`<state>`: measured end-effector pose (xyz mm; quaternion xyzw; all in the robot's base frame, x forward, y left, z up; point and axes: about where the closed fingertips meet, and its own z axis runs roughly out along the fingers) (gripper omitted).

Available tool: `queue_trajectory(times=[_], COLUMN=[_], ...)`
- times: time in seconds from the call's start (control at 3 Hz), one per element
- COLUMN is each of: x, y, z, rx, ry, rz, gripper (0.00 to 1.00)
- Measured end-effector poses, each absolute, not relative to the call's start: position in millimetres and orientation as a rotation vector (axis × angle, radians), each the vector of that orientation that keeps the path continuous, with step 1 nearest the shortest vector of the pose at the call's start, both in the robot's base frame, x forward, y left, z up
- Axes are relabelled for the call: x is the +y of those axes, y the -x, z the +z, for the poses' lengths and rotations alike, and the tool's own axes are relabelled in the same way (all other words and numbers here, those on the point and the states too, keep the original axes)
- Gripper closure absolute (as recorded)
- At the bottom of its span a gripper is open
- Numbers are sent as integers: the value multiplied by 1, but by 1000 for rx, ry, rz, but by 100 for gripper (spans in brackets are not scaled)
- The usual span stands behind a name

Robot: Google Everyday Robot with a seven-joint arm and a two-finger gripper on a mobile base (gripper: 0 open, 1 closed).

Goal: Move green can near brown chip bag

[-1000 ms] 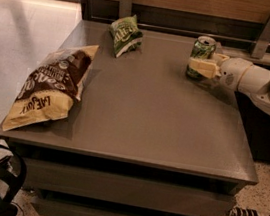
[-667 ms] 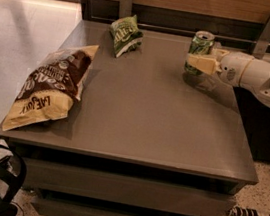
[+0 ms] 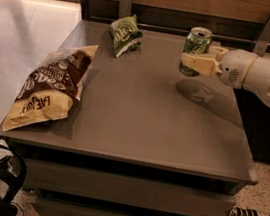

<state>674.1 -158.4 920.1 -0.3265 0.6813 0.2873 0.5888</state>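
The can sits between the jaws of the gripper, in the upper right of the frame. One pale finger crosses its front, low on the body, and the other is hidden behind it, so the jaws are pinching the can. It stands upright and seems raised a little off the table, with its shadow on the top just below and right of it. The white arm comes in from the right edge. There is one can, one brown bag, one small green bag and one gripper. The can is green with pale lettering, and its silver top with the opening faces up. The brown bag lies flat at the left edge of the table, dark brown in its upper part and pale yellow lower down, crinkled, well apart from the can. The green bag lies at the upper middle of the table, between the two but nearer the back edge.
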Motion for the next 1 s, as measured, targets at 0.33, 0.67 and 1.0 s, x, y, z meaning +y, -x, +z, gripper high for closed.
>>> queue_trajectory(times=[0.33, 0.67, 1.0], x=[-127, -104, -90], y=[-623, -577, -549], z=[926, 924, 922], rx=[1570, 1554, 1543], ry=[814, 904, 959], rz=[706, 709, 710], gripper=[100, 100, 100])
